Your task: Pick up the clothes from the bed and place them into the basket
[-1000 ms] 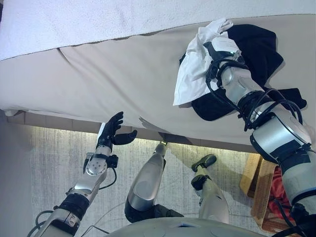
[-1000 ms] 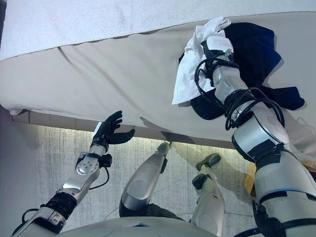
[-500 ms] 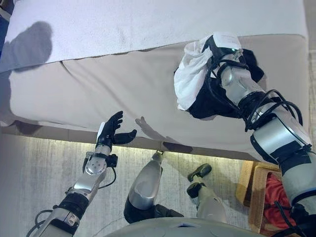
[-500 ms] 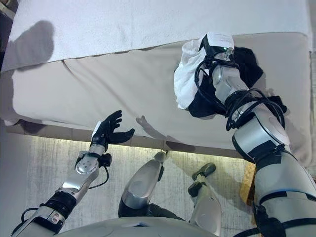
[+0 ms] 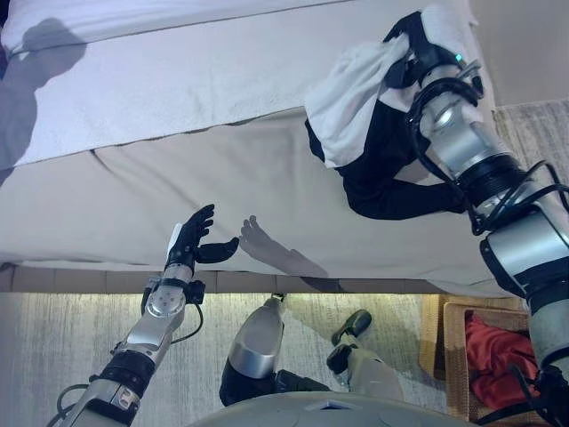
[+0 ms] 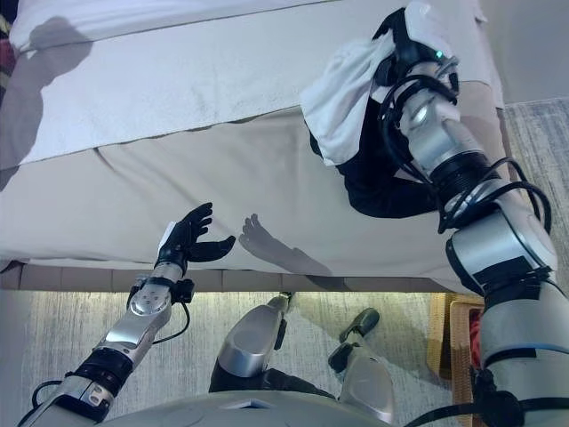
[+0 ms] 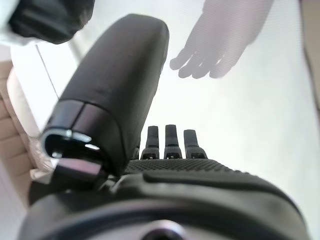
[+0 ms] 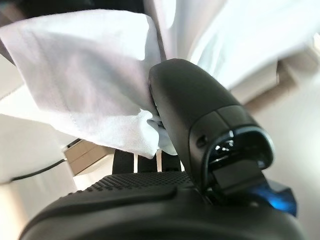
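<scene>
My right hand (image 5: 425, 46) is raised over the bed's right part, shut on a bundle of clothes. A white garment (image 5: 348, 102) hangs from it to the left, and a black garment (image 5: 382, 182) dangles below, its sleeve trailing toward my forearm. In the right wrist view the thumb (image 8: 200, 125) pinches white cloth (image 8: 85, 75). My left hand (image 5: 191, 242) hovers open at the bed's near edge, holding nothing. The wicker basket (image 5: 453, 347) stands on the floor at the lower right with a red garment (image 5: 493, 356) inside.
The bed (image 5: 178, 178) has a beige sheet and a white cover (image 5: 160, 80) farther back. A patterned rug (image 5: 62, 356) lies on the floor before it. A person's shadow (image 5: 27, 89) falls on the far left of the bed.
My right hand has lifted the white and black clothes off the bed and up to the right. The camera has shifted. My left hand has stayed open in place.
</scene>
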Robot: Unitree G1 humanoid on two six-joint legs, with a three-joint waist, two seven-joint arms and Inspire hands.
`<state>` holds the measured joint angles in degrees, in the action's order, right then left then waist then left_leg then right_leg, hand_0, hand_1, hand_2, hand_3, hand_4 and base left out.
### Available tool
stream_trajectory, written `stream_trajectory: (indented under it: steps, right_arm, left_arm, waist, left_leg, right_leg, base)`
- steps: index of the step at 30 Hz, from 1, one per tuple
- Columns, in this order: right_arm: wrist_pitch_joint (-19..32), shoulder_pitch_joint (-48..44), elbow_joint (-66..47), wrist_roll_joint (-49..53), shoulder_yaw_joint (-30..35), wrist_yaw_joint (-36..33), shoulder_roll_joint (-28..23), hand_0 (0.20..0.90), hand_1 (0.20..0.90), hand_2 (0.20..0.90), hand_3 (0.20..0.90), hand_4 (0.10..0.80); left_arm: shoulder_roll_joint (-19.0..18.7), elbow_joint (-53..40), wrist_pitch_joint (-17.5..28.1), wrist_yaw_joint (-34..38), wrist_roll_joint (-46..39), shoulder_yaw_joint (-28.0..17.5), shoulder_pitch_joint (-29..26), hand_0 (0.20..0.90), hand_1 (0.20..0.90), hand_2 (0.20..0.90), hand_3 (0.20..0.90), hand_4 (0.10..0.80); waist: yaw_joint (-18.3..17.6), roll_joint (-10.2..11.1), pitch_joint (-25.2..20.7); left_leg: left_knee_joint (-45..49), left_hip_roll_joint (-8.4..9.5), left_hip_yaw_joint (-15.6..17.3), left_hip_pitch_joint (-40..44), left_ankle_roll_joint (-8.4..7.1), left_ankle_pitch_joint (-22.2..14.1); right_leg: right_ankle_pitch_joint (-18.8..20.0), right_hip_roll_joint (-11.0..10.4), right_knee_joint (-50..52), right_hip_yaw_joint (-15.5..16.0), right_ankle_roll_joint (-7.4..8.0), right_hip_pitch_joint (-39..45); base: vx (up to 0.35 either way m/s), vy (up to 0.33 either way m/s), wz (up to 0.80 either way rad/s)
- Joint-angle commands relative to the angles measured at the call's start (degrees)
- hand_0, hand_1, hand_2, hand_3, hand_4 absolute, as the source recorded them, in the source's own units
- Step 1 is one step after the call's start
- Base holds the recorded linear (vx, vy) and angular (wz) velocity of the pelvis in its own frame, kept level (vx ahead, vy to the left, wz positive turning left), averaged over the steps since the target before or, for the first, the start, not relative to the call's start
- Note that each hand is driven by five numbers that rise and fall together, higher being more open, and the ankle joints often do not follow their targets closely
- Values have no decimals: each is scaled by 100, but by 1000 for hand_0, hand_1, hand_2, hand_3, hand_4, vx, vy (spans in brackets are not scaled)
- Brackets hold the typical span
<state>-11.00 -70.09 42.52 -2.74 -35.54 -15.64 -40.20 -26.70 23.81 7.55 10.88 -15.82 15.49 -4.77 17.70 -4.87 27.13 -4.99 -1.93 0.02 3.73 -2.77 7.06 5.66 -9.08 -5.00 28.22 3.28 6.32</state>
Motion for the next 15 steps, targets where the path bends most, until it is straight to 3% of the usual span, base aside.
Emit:
stream_trajectory:
  steps: [1, 15]
  right_arm:
    - [271, -319, -166, 116, -157, -312, -137, 300, 300, 300, 200, 100]
    - [427, -291, 415, 608, 221, -87, -356, 300, 300, 300, 200, 100]
  left_arm:
    - [-254, 238, 340, -4, 189, 306, 382, 900, 900, 900, 900, 800]
    - [-170, 548, 567, -157, 267, 419, 349, 900, 900, 900, 900, 800]
  waist:
    - [-60, 505, -1716]
    - [-120, 562, -1960]
  left_leg:
    - [130, -248, 351, -65, -6, -647]
    - [-1, -296, 370, -9, -90, -606]
  right_leg:
    - [-446, -557, 484, -179, 332, 245]
    - [-459, -486, 282, -95, 354, 438]
  base:
    - [47, 31, -12]
    - [13, 2, -3]
